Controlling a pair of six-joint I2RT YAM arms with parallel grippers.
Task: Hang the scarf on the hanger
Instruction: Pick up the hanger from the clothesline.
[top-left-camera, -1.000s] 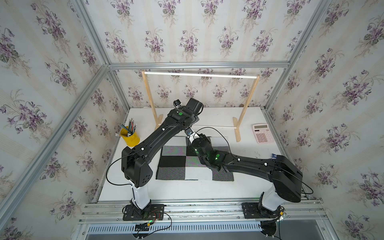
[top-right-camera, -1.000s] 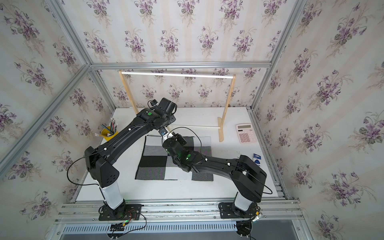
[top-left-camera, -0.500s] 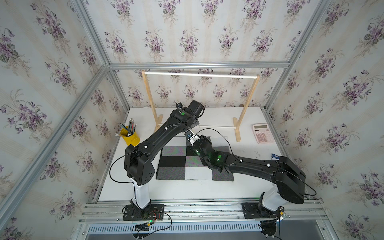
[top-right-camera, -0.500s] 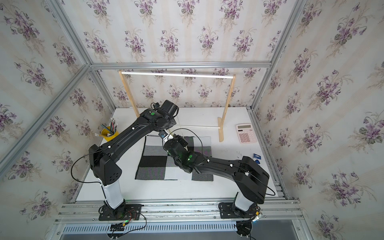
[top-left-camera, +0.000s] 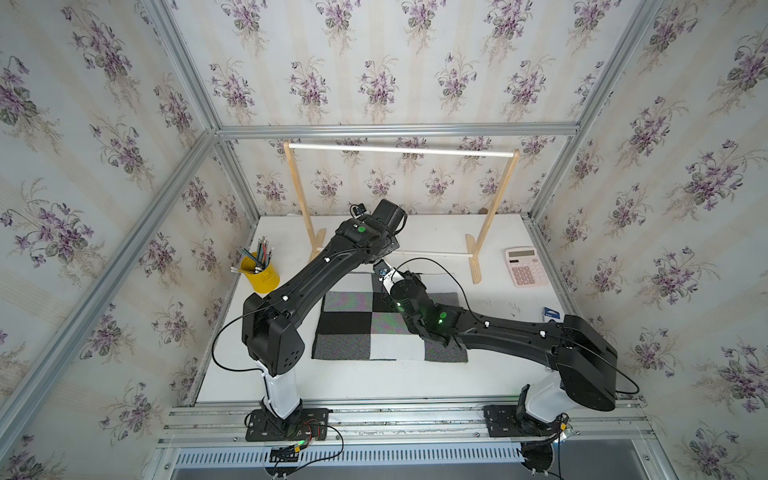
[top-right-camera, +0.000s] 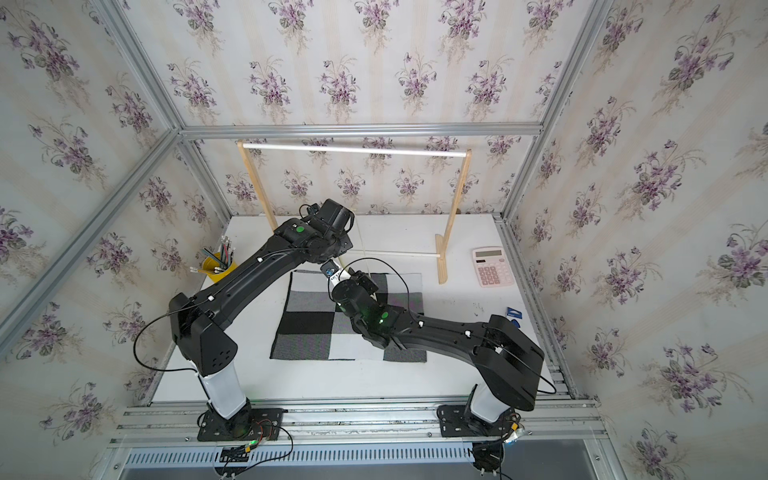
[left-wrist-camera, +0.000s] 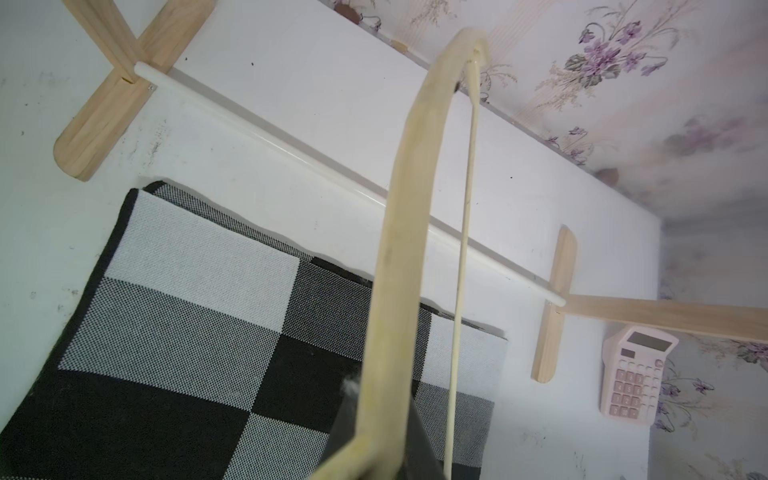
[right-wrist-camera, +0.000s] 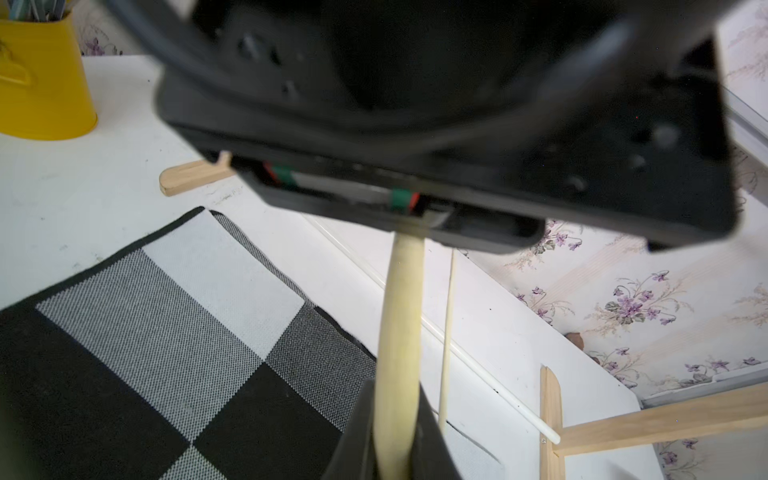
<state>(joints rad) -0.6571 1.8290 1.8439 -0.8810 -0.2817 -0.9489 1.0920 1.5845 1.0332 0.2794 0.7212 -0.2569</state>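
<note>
Scarf (top-left-camera: 347, 326): flat, table (top-left-camera: 374, 382) centre, nearer than rack (top-left-camera: 496, 199).
Hanger (left-wrist-camera: 399, 232): held above scarf's far edge, off table.
Left gripper (left-wrist-camera: 380, 436): clamped on hanger's curved arm.
Right gripper (right-wrist-camera: 395, 440): clamped on hanger too.
Calculator (top-left-camera: 525, 266): far right.

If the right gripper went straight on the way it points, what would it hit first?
Most likely the left gripper: it clamps the same hanger just ahead of the right gripper and fills much of the right wrist view. The exact gap between them is unclear.
</note>
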